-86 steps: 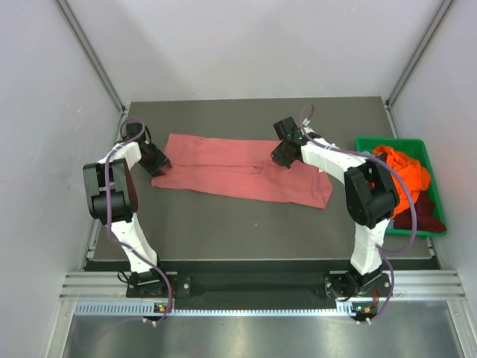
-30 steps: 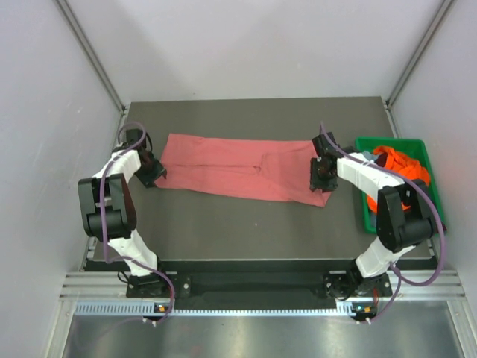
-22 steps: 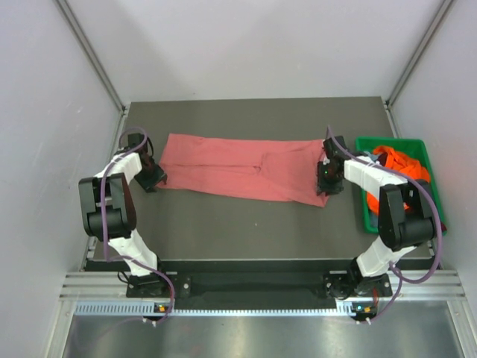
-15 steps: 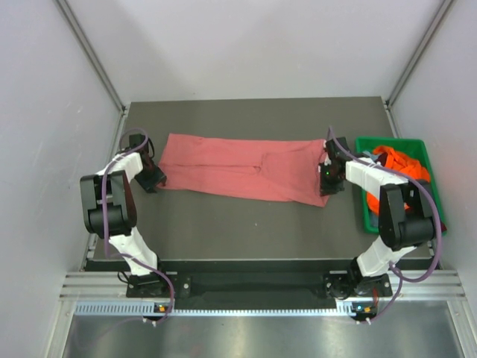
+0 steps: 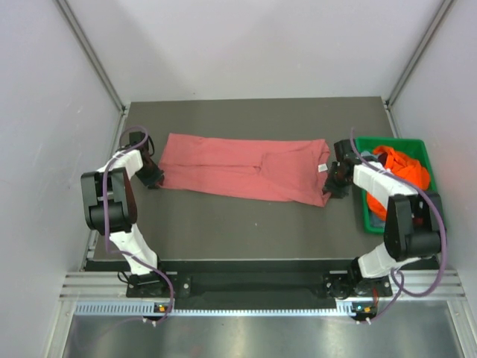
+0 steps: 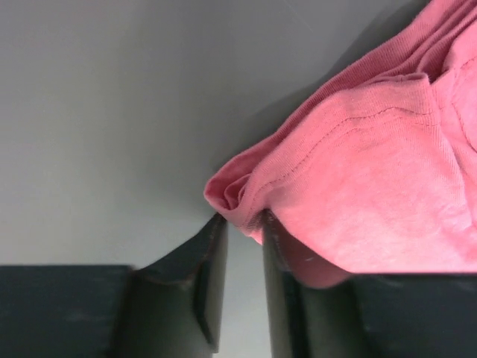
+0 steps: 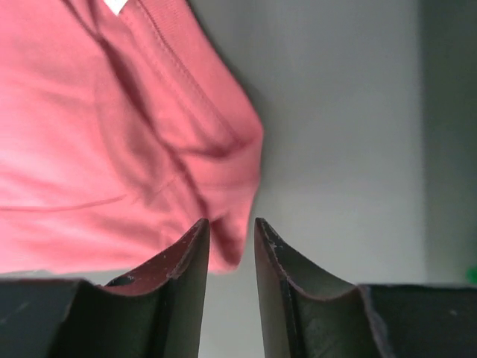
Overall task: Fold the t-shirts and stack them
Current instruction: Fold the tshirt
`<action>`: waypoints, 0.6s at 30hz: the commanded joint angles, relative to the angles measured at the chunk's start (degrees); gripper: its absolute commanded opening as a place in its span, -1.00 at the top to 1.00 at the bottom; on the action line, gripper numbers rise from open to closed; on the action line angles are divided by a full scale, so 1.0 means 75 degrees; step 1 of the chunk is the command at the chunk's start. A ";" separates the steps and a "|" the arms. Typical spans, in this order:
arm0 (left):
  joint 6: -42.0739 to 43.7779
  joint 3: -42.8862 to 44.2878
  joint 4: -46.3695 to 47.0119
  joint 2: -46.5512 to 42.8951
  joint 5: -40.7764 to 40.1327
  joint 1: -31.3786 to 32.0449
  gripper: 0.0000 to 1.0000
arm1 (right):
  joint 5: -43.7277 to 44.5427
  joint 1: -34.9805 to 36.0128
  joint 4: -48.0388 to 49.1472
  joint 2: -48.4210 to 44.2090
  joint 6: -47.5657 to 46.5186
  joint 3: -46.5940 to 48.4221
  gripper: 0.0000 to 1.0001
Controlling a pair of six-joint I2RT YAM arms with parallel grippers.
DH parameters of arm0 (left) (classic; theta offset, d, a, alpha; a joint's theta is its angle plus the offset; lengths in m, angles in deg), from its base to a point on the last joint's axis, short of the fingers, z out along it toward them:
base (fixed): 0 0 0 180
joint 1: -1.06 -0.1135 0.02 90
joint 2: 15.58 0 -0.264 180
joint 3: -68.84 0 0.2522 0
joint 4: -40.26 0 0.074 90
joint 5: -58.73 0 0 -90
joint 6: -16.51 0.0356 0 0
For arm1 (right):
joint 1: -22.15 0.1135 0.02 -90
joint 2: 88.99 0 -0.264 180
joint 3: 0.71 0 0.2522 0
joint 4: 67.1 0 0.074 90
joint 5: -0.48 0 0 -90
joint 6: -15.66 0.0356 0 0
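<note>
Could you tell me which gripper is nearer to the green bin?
Right. The right gripper is just beside the green bin, at the pink shirt's end; the left gripper is at the shirt's far end.

Lab test cell: white enclosure panels (image 5: 246, 52), aluminium frame rail (image 5: 261, 283), dark worktable (image 5: 246, 231).

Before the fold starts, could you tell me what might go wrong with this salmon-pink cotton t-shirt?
The left gripper has only a bunched hem corner of the salmon-pink cotton t-shirt at its tips; it could slip on lifting. The right gripper likewise straddles just an edge. The green plastic bin sits close to that gripper; a swing might knock it.
</note>
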 commanded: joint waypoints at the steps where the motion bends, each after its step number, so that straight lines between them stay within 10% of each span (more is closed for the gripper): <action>1: -0.0069 0.0213 0.0221 -0.0162 0.0100 -0.0019 0.28 | -0.0274 -0.0087 -0.0100 -0.1068 0.2062 -0.0328 0.37; 18: -0.0092 0.0038 0.0057 -0.1018 -0.0146 -0.0008 0.00 | 0.0194 0.0312 0.0228 -0.1925 0.4338 -0.1805 0.24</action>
